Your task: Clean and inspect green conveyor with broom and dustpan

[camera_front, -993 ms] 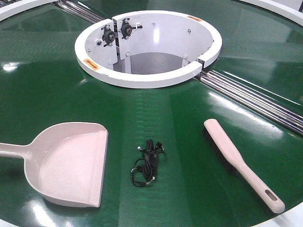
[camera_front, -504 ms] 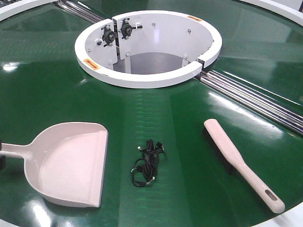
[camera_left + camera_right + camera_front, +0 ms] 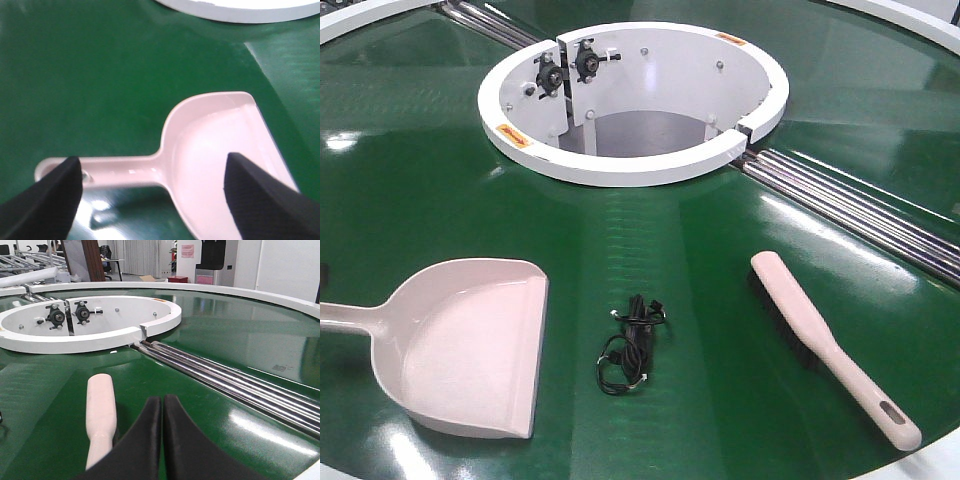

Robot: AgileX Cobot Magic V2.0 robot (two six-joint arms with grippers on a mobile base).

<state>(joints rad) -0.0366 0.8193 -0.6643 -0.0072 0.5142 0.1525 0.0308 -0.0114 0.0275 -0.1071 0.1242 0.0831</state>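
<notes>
Beneath the spread left gripper (image 3: 150, 163) lies the dustpan (image 3: 220, 145), handle crosswise

On the conveyor (image 3: 420, 200), the dustpan (image 3: 470, 350) lay near-left with its handle pointing left, the broom (image 3: 830, 345) near-right, a cable bundle (image 3: 630, 345) between them, the hub opening (image 3: 620, 170) farther back at centre, and the roller strips (image 3: 860, 210) to its right.

Workshop hall, judging by green conveyor (image 3: 420, 180) and chrome rollers (image 3: 225, 381).
</notes>
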